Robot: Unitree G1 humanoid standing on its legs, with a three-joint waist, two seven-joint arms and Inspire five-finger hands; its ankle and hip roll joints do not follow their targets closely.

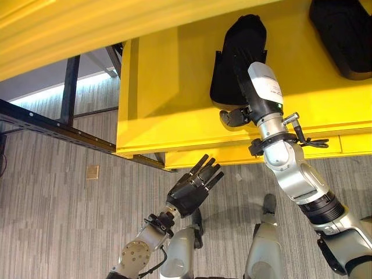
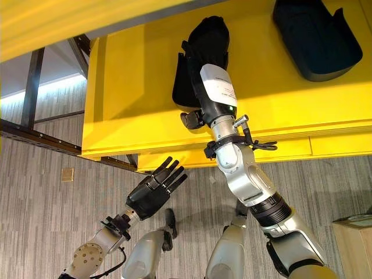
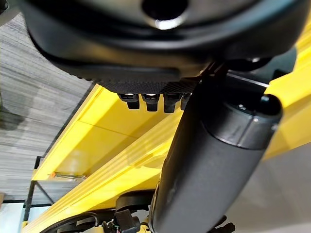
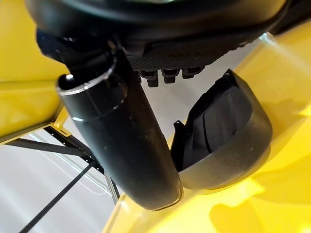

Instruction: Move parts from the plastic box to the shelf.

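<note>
right hand (image 1: 235,116): up on the yellow shelf (image 1: 168,87), about 1 o'clock in the left eye view, at the near end of a black part (image 1: 238,58). Thumb sticks out sideways below the part. The right wrist view shows straight fingers (image 4: 165,75) with the part lying past them, not wrapped. Reads as spread apart, released or nudging rather than clamped.
black part: flat on the shelf deck, narrow end pointing away from the robot. Probably set well inside the front lip so it can't slide off.
second black part (image 1: 343,35): same shelf, 2 o'clock, well apart from the first. Spacing looks deliberate, leaving room per part.
left hand (image 1: 192,186): low, around 6 o'clock, below the shelf edge, fingers straight and spread, holding nothing. Parked out of the way so the right arm has room.
plastic box: can't place it from these views.
floor (image 1: 52,209): grey carpet under the shelf.
step: placement looks done. Next call is pulling the right hand straight back without dragging the part.
</note>
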